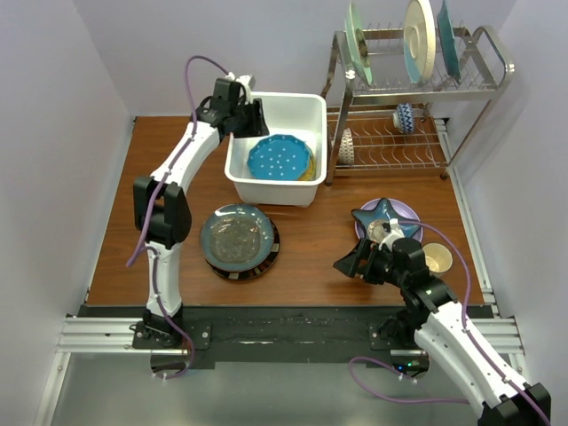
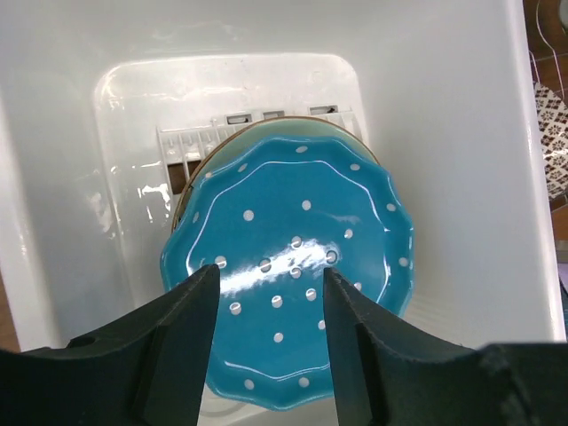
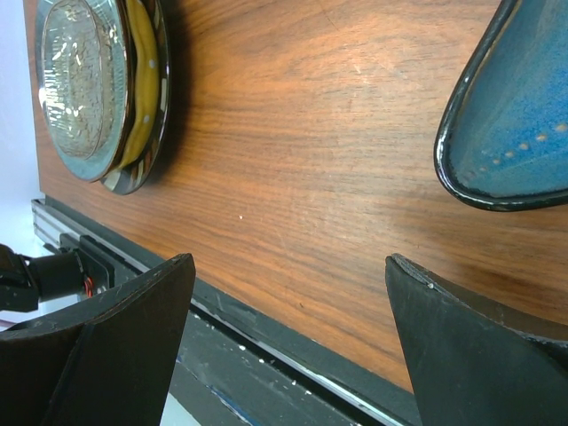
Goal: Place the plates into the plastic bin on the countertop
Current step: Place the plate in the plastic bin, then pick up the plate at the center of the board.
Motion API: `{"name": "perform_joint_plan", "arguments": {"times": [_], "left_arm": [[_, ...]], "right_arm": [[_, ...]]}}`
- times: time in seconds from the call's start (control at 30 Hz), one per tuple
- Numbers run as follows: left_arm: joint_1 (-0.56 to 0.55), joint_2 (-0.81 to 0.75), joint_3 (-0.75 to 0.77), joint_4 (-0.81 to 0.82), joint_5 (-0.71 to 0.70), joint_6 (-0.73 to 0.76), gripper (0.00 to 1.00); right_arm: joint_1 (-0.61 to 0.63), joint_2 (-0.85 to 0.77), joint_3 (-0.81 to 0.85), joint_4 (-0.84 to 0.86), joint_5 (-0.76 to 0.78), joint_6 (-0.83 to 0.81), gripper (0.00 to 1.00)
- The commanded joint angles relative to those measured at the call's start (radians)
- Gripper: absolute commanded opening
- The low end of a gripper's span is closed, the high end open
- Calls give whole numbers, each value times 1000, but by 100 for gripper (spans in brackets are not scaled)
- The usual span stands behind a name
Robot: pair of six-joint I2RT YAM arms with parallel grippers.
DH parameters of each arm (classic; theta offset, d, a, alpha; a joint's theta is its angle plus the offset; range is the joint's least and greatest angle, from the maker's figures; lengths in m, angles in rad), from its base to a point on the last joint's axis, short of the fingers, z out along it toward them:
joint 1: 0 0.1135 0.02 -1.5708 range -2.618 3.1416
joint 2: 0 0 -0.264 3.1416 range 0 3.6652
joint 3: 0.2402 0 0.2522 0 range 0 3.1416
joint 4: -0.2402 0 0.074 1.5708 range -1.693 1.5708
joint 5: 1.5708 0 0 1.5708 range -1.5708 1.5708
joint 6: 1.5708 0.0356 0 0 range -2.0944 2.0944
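The white plastic bin holds a blue dotted plate lying on another plate with a yellow edge. My left gripper hangs open and empty over the bin's left part; in the left wrist view it is above the blue dotted plate inside the bin. A stack with a clear glass plate on top sits on the countertop. A blue star-shaped plate lies on a lilac plate. My right gripper is open and empty, low beside them.
A metal wire dish rack at the back right holds large upright plates. A small cream mug stands right of my right arm. The right wrist view shows the stack, the star plate's rim and the black rail.
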Motion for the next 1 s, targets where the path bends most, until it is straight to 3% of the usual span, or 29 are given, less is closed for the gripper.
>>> {"name": "perform_joint_plan", "arguments": {"times": [0.0,0.6,0.97], "left_arm": [[-19,8,55,-25,-45,45,56],[-60,-145,-23,5,-74,70,65],[-144,-343,-241,77,-76,73,65]], "right_arm": [[0,5,8,41,-25,4,91],[-2,-3,33,24,-22,0,91],[0,13,99,11,-17,-11,91]]}}
